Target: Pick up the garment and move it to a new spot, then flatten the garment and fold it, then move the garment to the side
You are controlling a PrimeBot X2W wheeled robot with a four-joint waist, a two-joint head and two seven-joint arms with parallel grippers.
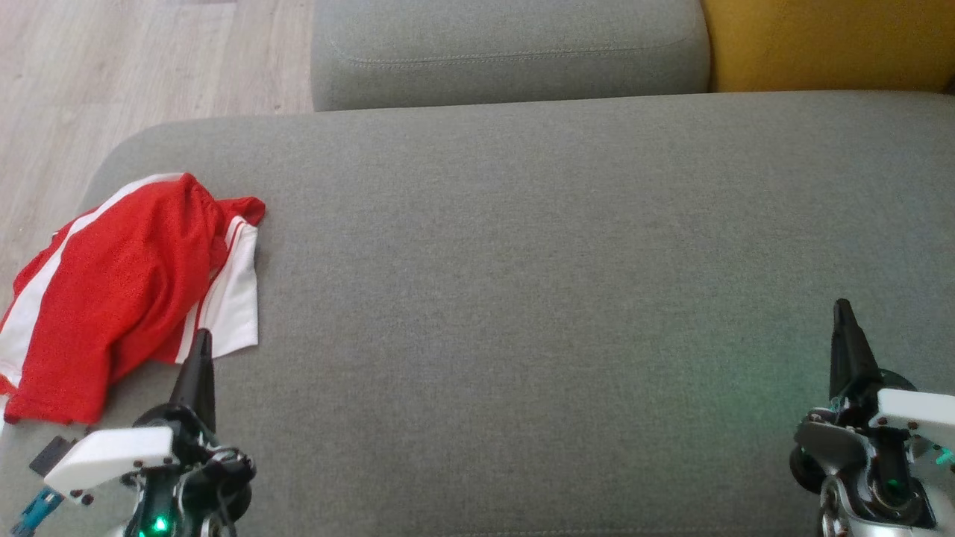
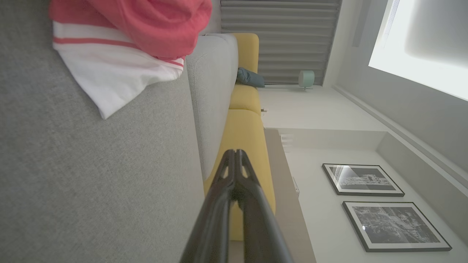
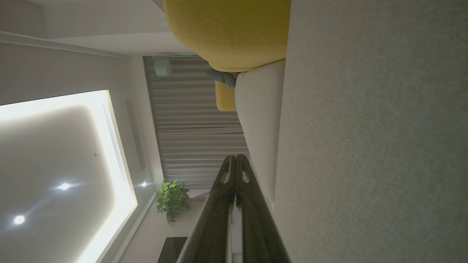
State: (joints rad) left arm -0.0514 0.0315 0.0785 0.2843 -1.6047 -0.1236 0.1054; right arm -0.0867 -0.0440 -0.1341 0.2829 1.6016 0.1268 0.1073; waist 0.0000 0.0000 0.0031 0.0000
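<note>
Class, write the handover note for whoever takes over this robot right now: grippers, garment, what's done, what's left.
Left gripper: shut, empty, beside the garment, not touching it.
Right gripper: shut, empty, over the bare grey cushion.
Garment: red and white, crumpled at the cushion's left end.
Done: nothing evident; it lies unfolded.
Left: pick up, move, flatten, fold, set aside.

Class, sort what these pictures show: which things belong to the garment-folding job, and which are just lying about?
Job: crumpled red-and-white mesh garment; grey fabric sofa seat under it; left claw, shut; right claw, shut.
Lying about: yellow sofa cushion; black-framed pictures; green potted plant; pale wooden floor.
</note>
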